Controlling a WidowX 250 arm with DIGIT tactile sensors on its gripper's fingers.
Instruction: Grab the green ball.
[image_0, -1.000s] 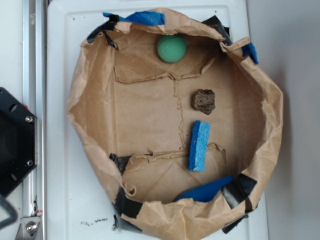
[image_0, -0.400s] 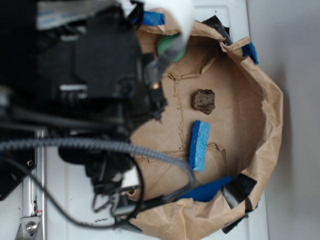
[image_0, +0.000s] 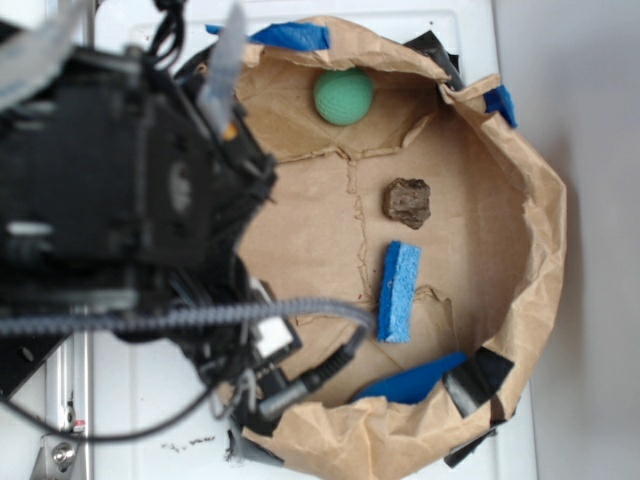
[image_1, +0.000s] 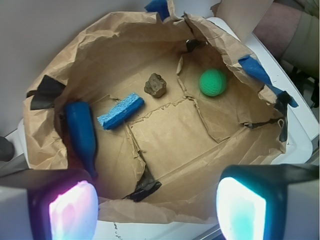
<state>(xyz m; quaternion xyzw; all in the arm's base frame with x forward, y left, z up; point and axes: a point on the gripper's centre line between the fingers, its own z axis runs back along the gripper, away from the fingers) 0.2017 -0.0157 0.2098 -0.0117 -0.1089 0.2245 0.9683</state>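
paper tray, four loose items, arm above its left side

- carrier: brown paper tray (image_0: 520, 200) with crumpled raised walls, patched with blue and black tape, sitting on a white surface (image_0: 130, 400).
- green ball (image_0: 343, 96): on the tray floor at the far edge, close under the wall, untouched; in the wrist view it sits to the upper right (image_1: 213, 82).
- brown rock-like lump (image_0: 407, 202): mid-floor, apart from the ball, between it and the sponge.
- blue sponge (image_0: 398, 291): lying flat, just beyond the lump toward the near edge.
- blue bottle-shaped item (image_1: 82, 132): against the wall at the near edge.
- gripper (image_1: 157, 200): held high over the tray's left side, fingers spread wide with nothing between them, well apart from the ball; the arm's black body (image_0: 110, 200) and cables cover that side in the exterior view.
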